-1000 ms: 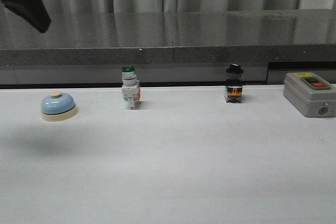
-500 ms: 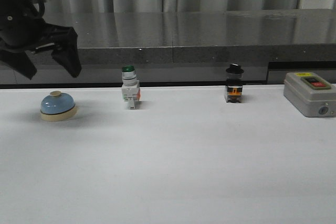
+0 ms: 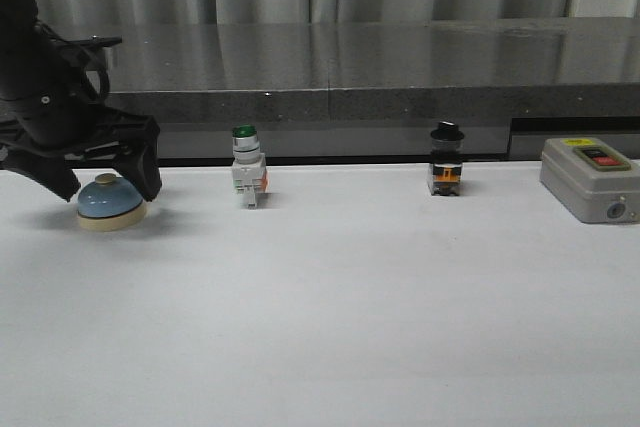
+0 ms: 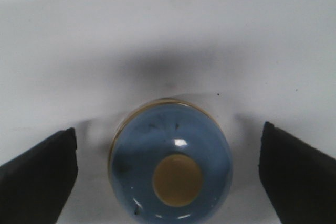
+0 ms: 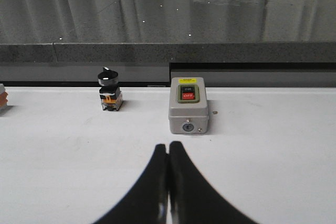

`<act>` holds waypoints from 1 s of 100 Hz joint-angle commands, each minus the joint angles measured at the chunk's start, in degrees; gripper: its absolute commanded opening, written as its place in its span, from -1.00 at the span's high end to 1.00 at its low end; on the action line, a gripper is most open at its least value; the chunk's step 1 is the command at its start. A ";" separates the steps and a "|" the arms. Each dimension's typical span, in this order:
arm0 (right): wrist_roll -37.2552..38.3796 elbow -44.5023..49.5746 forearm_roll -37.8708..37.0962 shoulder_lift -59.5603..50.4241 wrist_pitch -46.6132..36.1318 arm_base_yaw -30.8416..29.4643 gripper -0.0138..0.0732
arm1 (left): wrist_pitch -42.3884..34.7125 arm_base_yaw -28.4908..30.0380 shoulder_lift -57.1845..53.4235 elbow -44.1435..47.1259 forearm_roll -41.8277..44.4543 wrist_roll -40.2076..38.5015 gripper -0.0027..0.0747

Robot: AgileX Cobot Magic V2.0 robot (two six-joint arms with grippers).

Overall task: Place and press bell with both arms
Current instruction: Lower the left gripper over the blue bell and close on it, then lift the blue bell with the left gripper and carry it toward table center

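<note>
The light-blue dome bell (image 3: 110, 202) with cream base and cream button stands on the white table at the far left. My left gripper (image 3: 105, 185) is open and straddles it, one finger on each side, not touching. In the left wrist view the bell (image 4: 170, 166) lies between the two black fingertips (image 4: 44, 171), with gaps on both sides. My right gripper (image 5: 168, 150) is shut and empty, well above the table in front of the grey box; it is out of the front view.
A green-capped white switch (image 3: 247, 172), a black-capped switch (image 3: 446, 165) and a grey ON/OFF switch box (image 3: 590, 179) stand in a row along the table's back. A dark stone ledge (image 3: 400, 77) runs behind them. The box (image 5: 189, 106) is just ahead of my right gripper.
My left arm has come down from the upper left onto the bell, its open fingers now on either side of it. The bell has not moved.
</note>
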 commanded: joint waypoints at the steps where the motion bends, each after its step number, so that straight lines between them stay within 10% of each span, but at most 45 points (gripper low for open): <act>1: -0.13 -0.74 0.27 -1.05 -5.16 -0.46 0.82 | -2.23 -0.19 -2.48 -1.73 -0.56 0.16 -0.77; 23: -0.13 -0.74 0.27 -1.05 -5.16 -0.46 0.82 | -2.08 -0.19 -1.65 -1.73 -0.56 0.16 -0.56; 56: -0.13 -0.74 0.27 -1.05 -5.16 -0.46 0.82 | -0.95 -0.19 -2.00 -1.73 -0.56 0.16 0.57; 100: -0.13 -0.74 0.27 -1.05 -5.16 -0.46 0.82 | 4.63 -4.29 -14.74 -1.73 -4.28 0.16 0.65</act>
